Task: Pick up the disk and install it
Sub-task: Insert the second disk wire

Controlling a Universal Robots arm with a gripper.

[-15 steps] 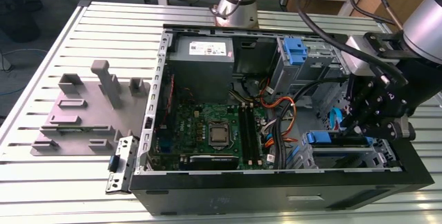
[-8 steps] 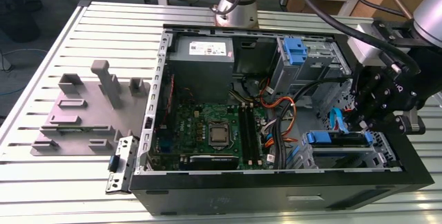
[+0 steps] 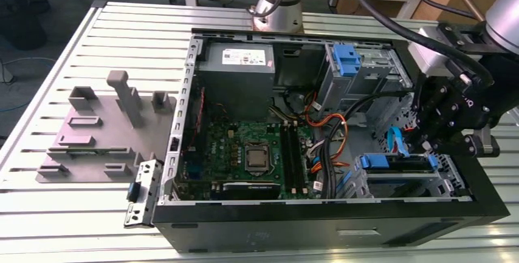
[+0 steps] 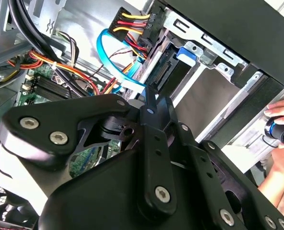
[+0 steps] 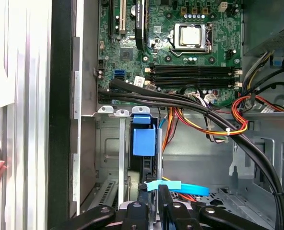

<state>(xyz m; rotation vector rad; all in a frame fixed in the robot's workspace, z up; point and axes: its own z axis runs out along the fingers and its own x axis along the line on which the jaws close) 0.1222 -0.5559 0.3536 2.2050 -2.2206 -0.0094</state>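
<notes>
The disk, a dark drive in a blue plastic carrier, lies in the lower drive bay at the front corner of the open computer case, on the exterior view's right. My gripper hangs just above that bay, its jaws slightly open with nothing between them. In the first wrist view the gripper stands at the end of the disk's blue tab. The second wrist view has the gripper beside the disk and a light blue data cable.
Black, orange and yellow cable bundles cross the case beside the bay. A second blue bracket sits in the upper bay. A grey fixture plate and a loose bracket lie on the slatted table. A person's hand rests outside the case.
</notes>
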